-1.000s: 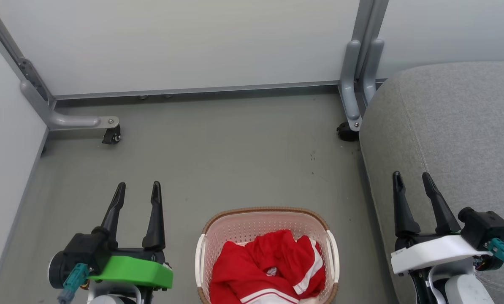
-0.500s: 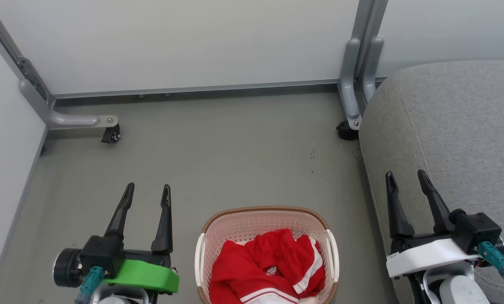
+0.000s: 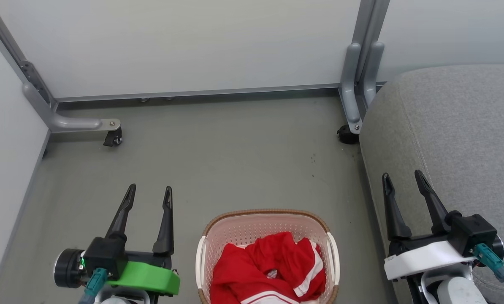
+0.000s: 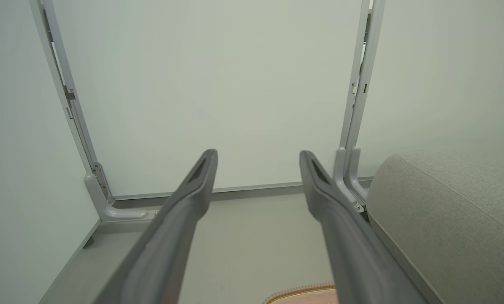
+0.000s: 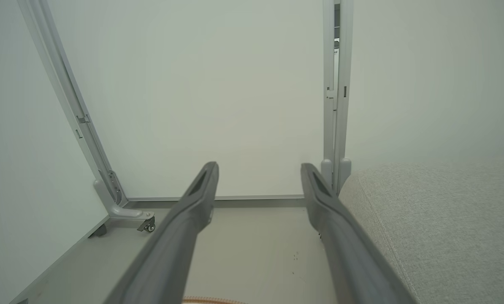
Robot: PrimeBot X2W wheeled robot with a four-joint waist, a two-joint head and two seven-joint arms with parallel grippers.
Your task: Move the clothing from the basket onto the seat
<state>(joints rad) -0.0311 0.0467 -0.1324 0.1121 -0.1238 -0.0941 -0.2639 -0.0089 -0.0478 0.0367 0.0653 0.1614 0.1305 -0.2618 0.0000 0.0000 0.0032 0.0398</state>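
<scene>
I see crumpled red fabric clothing [image 3: 260, 270] with white striped trim filling the cream perforated plastic basket [image 3: 264, 212], between my left hand [image 3: 150, 188] and right hand [image 3: 402, 174], both spread wide and empty.

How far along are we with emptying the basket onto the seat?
Done: nothing yet; the red clothing lies heaped in the basket, none on the seat in view. In hand: nothing; left gripper and right gripper stand open, empty. Left: every grasp, lift and placement.

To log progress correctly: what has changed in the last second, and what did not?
The left gripper drifted slightly right and the right gripper slightly left, both toward the basket. Both stay open and empty; the clothing lies in the basket as before.
</scene>
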